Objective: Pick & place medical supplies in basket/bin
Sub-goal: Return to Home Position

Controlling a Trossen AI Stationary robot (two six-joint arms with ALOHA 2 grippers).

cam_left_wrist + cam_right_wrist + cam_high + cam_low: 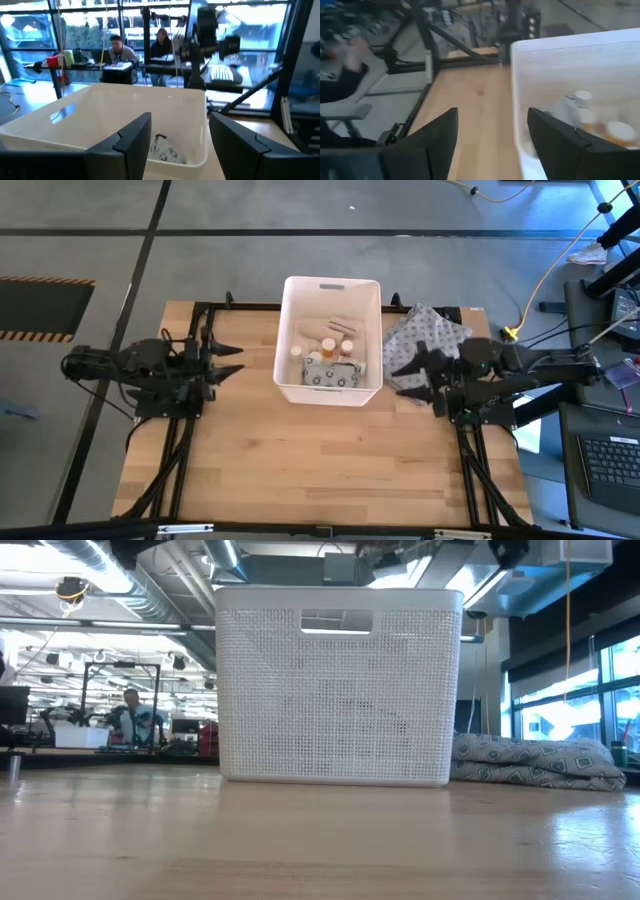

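The white plastic bin (296,330) stands at the table's far middle, its handle slot (336,622) facing the low camera. Inside lie white-capped pill bottles (329,346), tan bandage rolls (330,326) and a flat grey ring-printed packet (333,375). My left gripper (233,361) hovers open to the left of the bin, clear of it. My right gripper (398,378) hovers open to the bin's right, over the table beside the cloth. The right wrist view shows bottles (618,132) in the bin (570,65). In the left wrist view the packet (167,151) shows over the bin's rim (125,90).
A grey patterned cloth bundle (425,332) lies on the table just right of the bin, folded flat in the low view (535,762). The near half of the wooden table (320,460) is bare. People sit at desks in the room beyond (117,50).
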